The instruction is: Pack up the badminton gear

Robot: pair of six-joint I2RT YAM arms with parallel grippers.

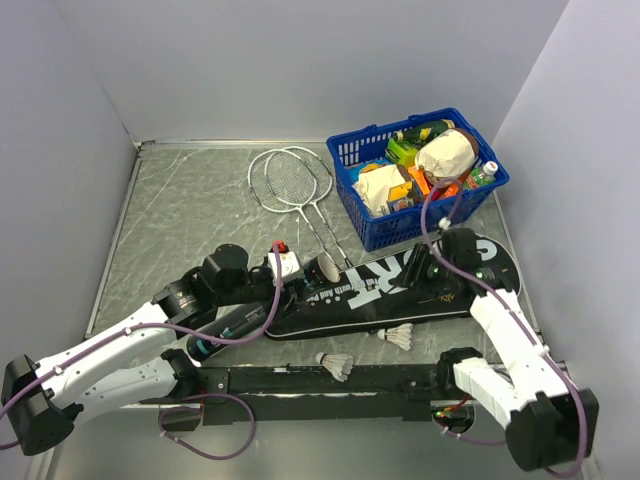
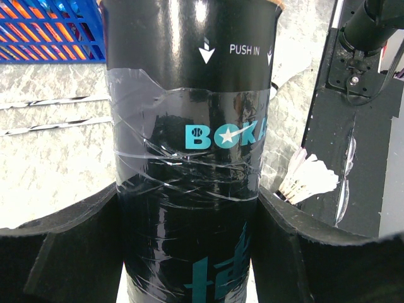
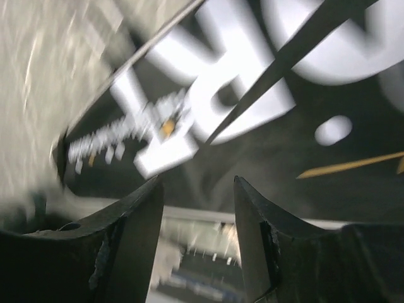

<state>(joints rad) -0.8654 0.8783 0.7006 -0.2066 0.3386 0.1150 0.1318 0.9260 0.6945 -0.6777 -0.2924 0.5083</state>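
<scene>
My left gripper [image 1: 283, 290] [image 2: 188, 192] is shut on the long dark tube [image 1: 235, 322] [image 2: 189, 95], its pads pressed against both sides. The tube lies slanted, with its open end toward the rackets. The black racket bag lettered "SPORT" [image 1: 400, 290] [image 3: 252, 151] lies flat mid-table. My right gripper [image 1: 435, 268] [image 3: 197, 183] hovers open over its middle, with nothing between the fingers. Two silver-white rackets [image 1: 290, 180] lie crossed at the back, and their shafts [image 2: 50, 101] show in the left wrist view. One shuttlecock [image 1: 400, 337] [image 2: 312, 178] lies by the bag's near edge, another [image 1: 337, 364] lies closer to me.
A blue plastic basket [image 1: 470, 195] [image 2: 44, 28] full of groceries stands at the back right, touching the bag's far side. The black mounting rail [image 1: 330, 385] runs along the near edge. Grey walls close in on the left, back and right.
</scene>
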